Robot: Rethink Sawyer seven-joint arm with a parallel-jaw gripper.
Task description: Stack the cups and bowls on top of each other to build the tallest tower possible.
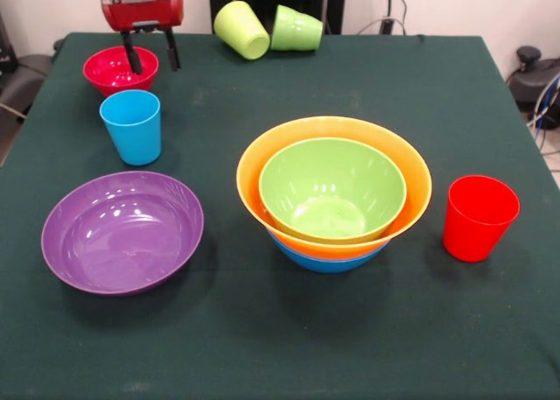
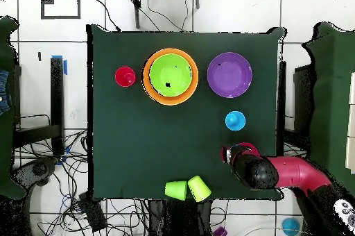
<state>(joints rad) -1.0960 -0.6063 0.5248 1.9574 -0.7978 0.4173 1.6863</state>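
My gripper (image 1: 152, 57) is at the table's far left in the front view. It is open: one finger is inside the small red bowl (image 1: 115, 72) and the other outside its right rim. The sky blue cup (image 1: 131, 126) stands upright just in front of that bowl. The tower (image 1: 332, 190) is the green bowl (image 1: 331, 185) nested in the orange bowl (image 1: 262, 159), on the blue bowl (image 1: 324, 262). A purple bowl (image 1: 122, 232) sits at the front left. The red cup (image 1: 479, 216) stands at the right. The yellow-green cup (image 1: 242, 30) and the green cup (image 1: 296, 28) lie on their sides at the far edge.
In the overhead view the arm (image 2: 291, 174) reaches in from the lower right and covers most of the small red bowl (image 2: 224, 154). The two lying cups (image 2: 187, 189) sit close to the table's edge beside the robot base. Cables lie on the floor around the table.
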